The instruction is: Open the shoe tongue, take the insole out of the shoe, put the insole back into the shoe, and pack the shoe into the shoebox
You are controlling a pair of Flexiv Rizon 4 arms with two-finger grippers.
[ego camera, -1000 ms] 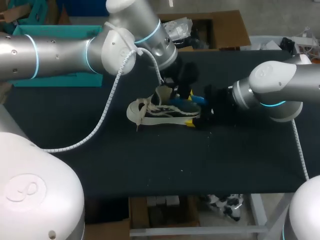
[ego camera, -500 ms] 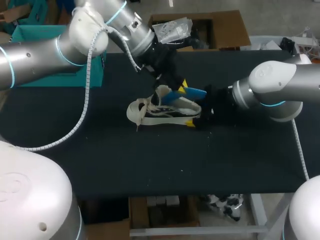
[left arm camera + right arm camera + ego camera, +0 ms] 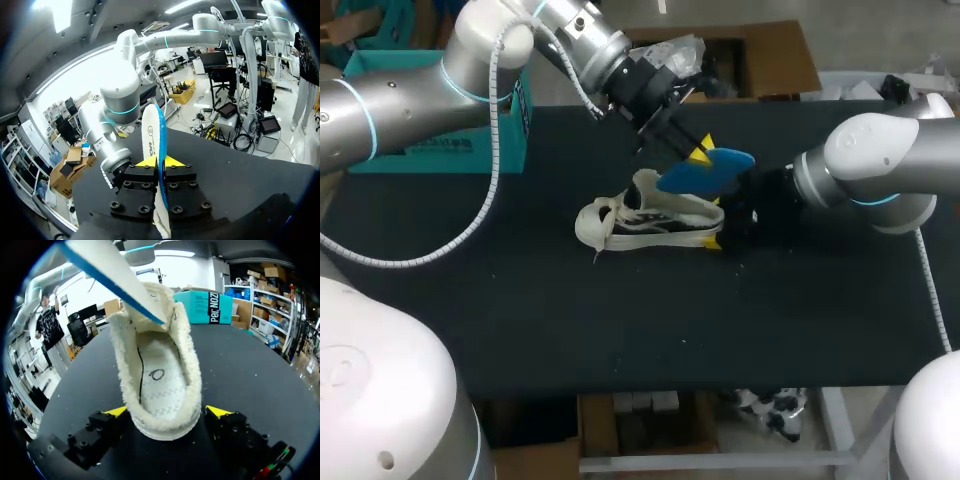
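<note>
Black cloth covers the table (image 3: 620, 330), and nearly everything of note sits around its middle. At the far left edge stands a teal cardboard shoebox (image 3: 440, 150), well apart from the rest. Near the centre lies a cream, fleece-lined shoe with dark side stripes (image 3: 640, 222), its toe and loosened laces to the left and its heel to the right. My left arm comes in from the far left and ends just above and beyond the heel end of the shoe. The left gripper (image 3: 698, 150) is pinching a flat insole, blue on one face and white on the other (image 3: 705, 172). The left wrist view shows both yellow tips pressed against the insole's two faces, with the insole (image 3: 152, 135) standing on edge between them and reaching out ahead of the left gripper (image 3: 159, 161). The insole hangs in the air over the shoe, lifted out of the opening. Its left end comes close to the raised tongue, though I cannot tell whether they touch. My right arm enters from the right, with the right gripper (image 3: 720, 238) at the heel. In the right wrist view the shoe (image 3: 160, 390) sits between the two yellow tips, one on each side of the fleecy heel collar, but the right gripper (image 3: 167, 412) is open and not holding the shoe. The bare white footbed shows inside, and the insole (image 3: 115, 277) slants above the far rim of the opening.
</note>
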